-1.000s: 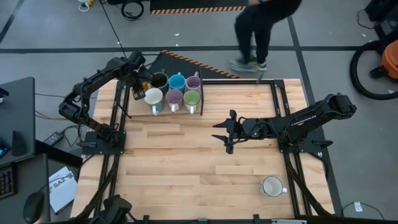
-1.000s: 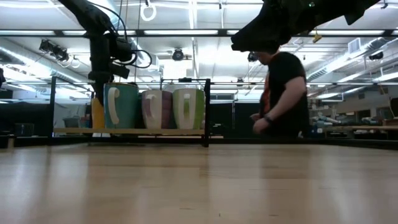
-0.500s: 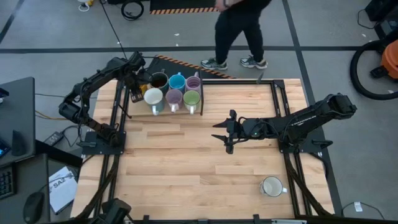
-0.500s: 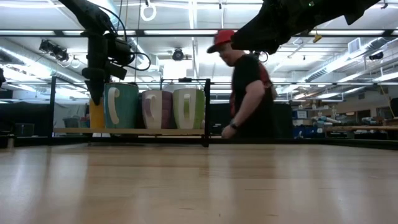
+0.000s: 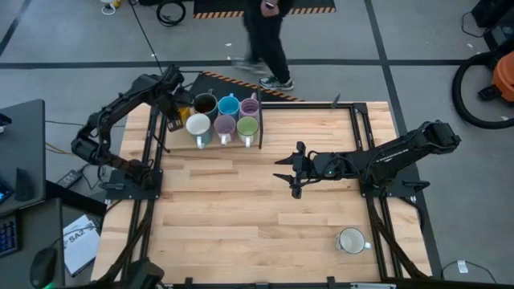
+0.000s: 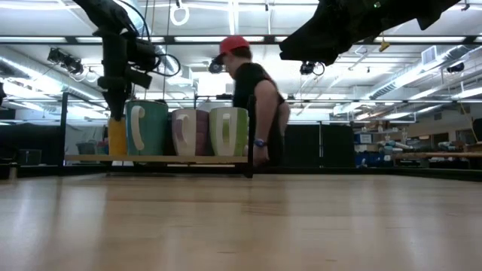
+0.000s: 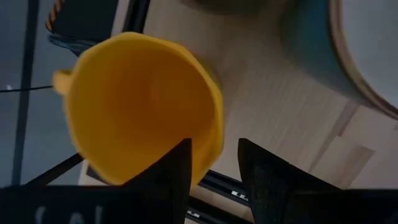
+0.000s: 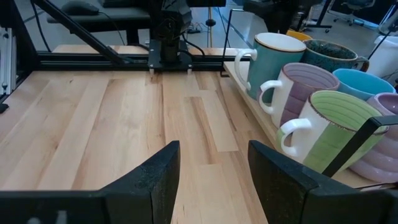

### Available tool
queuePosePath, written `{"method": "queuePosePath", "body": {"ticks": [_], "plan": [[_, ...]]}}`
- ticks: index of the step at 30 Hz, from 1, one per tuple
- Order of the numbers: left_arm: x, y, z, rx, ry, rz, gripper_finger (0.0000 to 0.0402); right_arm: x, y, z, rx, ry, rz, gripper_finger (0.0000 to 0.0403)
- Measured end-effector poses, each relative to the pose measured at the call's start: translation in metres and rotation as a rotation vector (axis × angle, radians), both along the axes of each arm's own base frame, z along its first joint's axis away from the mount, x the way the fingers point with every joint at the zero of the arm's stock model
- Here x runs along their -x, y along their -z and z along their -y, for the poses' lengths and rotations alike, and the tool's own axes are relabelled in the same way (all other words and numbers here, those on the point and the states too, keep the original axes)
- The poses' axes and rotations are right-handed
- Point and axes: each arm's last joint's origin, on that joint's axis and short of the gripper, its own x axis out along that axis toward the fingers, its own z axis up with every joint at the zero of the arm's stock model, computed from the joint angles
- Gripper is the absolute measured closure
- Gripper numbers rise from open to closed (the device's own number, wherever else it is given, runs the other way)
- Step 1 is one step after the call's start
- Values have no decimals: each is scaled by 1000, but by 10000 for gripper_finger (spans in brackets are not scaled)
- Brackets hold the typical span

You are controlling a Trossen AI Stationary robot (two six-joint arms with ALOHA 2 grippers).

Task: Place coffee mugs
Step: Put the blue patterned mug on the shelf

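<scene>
An orange mug (image 7: 137, 106) stands upright at the left end of the rack shelf (image 6: 173, 159), next to a white-rimmed teal mug (image 5: 198, 126). Dark brown (image 5: 206, 104), blue (image 5: 229, 104), two lilac (image 5: 225, 126) and green (image 5: 247, 127) mugs fill the rest of the rack. My left gripper (image 7: 214, 162) points down over the orange mug (image 6: 117, 139), open. One finger is over the mug's hollow and one outside its rim. Another white mug (image 5: 351, 240) sits on the table near right. My right gripper (image 5: 287, 170) hovers open at mid-table.
The rack's dark frame (image 5: 261, 136) stands at the far left of the wooden table. A person (image 6: 252, 113) walks on the floor beyond the far edge. Bare wood lies between the rack and the lone white mug.
My left gripper has dipped at the orange mug's rim and then risen a little above it; the mug has stayed on the shelf. Behind the table the person has walked toward the left.
</scene>
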Motion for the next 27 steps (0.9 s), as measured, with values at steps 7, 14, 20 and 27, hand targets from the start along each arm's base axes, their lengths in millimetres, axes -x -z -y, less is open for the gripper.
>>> {"method": "queuePosePath", "body": {"ticks": [7,14,20,27], "plan": [[5,-17,12,-63,5,40,265,0,0,0,4,-1,0,208],[3,-34,29,-135,37,91,265,0,0,1,20,-4,1,208],[-6,-52,50,-237,99,182,265,0,2,4,46,1,-25,208],[-33,-81,79,-270,150,595,265,-1,-2,12,56,-2,-163,208]]}}
